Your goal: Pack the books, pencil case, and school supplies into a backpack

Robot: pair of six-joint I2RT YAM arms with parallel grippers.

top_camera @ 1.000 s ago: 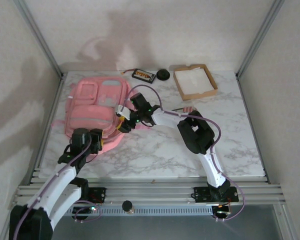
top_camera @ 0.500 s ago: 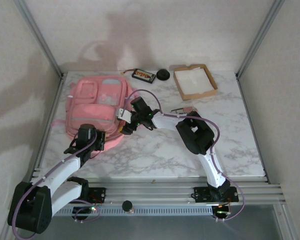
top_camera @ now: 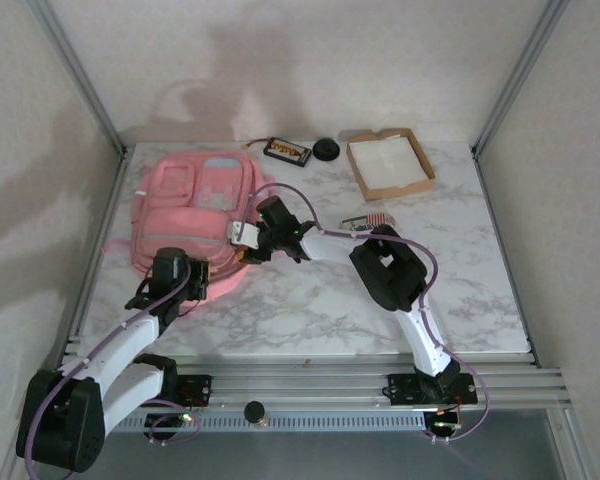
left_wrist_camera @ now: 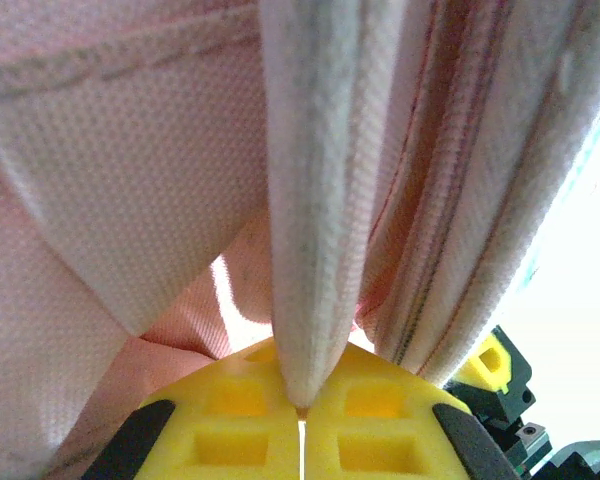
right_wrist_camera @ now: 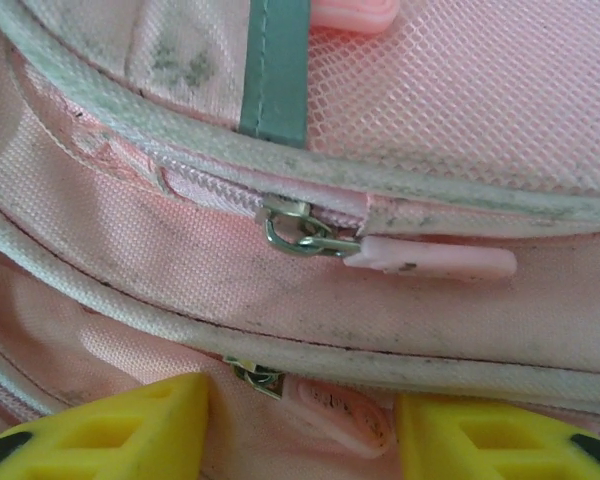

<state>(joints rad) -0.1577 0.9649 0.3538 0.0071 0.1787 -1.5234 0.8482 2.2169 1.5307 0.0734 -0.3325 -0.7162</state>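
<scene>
Left gripper [left_wrist_camera: 302,412] has closed on backpack [top_camera: 185,215] edging; right gripper [right_wrist_camera: 300,425] half-open, empty, over zip pull [right_wrist_camera: 435,260].
Nothing packed yet; book [top_camera: 287,151] waits at far edge of tabletop [top_camera: 380,300].

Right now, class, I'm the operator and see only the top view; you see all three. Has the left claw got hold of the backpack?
Observer: Yes. The left wrist view shows the left claw shut on a pale fold of the backpack, pinched between its yellow tips.
Operator: Good. And what is the right claw doing at the front pocket?
Observer: Its wrist view shows the right claw open, with a pink zipper pull lying between its tips, not yet gripped.
</scene>
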